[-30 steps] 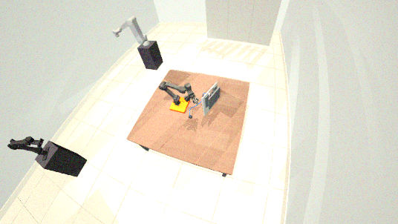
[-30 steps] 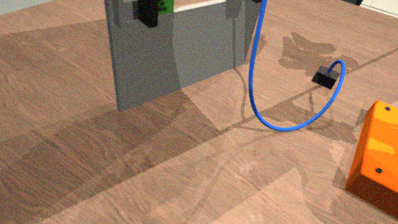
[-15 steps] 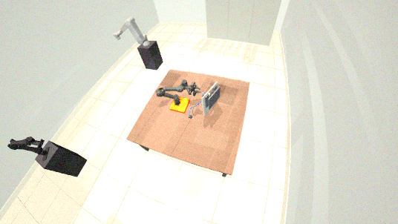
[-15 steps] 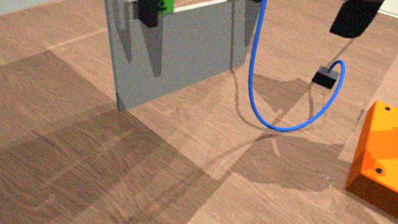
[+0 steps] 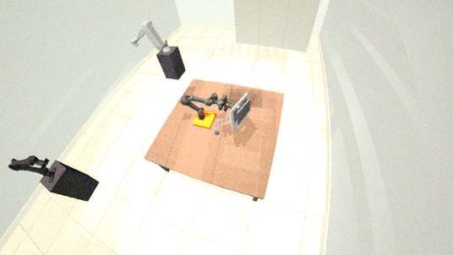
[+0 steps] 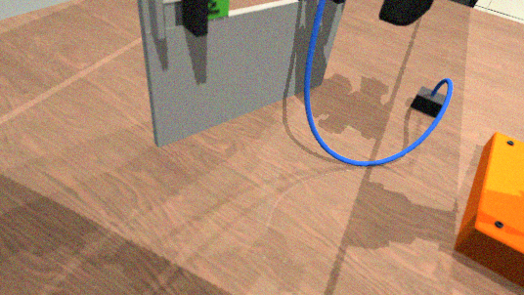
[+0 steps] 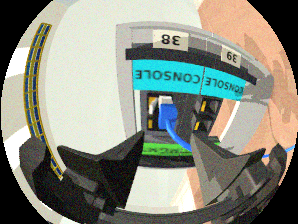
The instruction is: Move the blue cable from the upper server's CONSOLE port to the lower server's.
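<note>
Approach, probably: your claw (image 5: 232,106) (image 7: 168,136) stands spread, below the plug (image 7: 168,118) at the wrist view's centre; next, advance squarely and squeeze its tab.

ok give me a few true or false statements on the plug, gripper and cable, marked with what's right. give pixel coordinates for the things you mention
1. The blue plug (image 7: 167,114) sits in the port column under label 38 (image 7: 170,39). True.
2. The gripper (image 5: 232,105) (image 7: 168,136) is shut on the plug. False: its fingers stand apart, with nothing held between them.
3. The cable (image 5: 222,122) (image 6: 308,93) (image 7: 176,138) is blue. True.
4. The cable's far end runs to the orange block (image 5: 208,122) (image 6: 505,171). False: it runs to a small dark block (image 5: 216,132) (image 6: 428,104).
5. The CONSOLE labels (image 7: 167,76) are cyan. True.
</note>
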`<action>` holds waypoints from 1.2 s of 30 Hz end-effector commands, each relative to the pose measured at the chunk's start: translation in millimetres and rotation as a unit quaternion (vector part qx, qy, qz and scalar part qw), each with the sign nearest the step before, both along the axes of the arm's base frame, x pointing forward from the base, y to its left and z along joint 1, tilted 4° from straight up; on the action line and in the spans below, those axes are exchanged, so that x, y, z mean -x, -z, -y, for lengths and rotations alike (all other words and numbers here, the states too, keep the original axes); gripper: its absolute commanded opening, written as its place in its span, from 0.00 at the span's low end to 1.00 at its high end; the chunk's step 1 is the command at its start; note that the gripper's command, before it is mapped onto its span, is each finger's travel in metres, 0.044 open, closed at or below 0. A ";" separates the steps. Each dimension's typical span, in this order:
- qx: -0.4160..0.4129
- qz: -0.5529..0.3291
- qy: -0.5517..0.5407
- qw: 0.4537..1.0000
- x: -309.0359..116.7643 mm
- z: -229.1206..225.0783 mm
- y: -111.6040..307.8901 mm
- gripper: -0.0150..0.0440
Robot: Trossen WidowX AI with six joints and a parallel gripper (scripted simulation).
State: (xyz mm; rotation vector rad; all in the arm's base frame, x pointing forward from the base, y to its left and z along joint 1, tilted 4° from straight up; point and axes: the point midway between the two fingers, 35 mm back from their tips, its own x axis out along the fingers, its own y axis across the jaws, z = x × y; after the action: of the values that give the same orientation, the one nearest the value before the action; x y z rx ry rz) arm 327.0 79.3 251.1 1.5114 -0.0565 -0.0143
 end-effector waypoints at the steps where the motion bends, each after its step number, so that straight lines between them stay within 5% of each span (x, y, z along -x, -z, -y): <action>1: 0.001 0.003 -0.004 1.000 -5.1 0.5 -1.9 0.66; 36: 0.002 0.005 -0.004 1.000 -55.8 15.4 -5.5 0.66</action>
State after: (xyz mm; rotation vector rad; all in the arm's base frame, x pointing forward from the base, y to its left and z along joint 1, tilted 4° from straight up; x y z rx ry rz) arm 378.1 65.0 256.6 1.5095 -0.0615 -0.0038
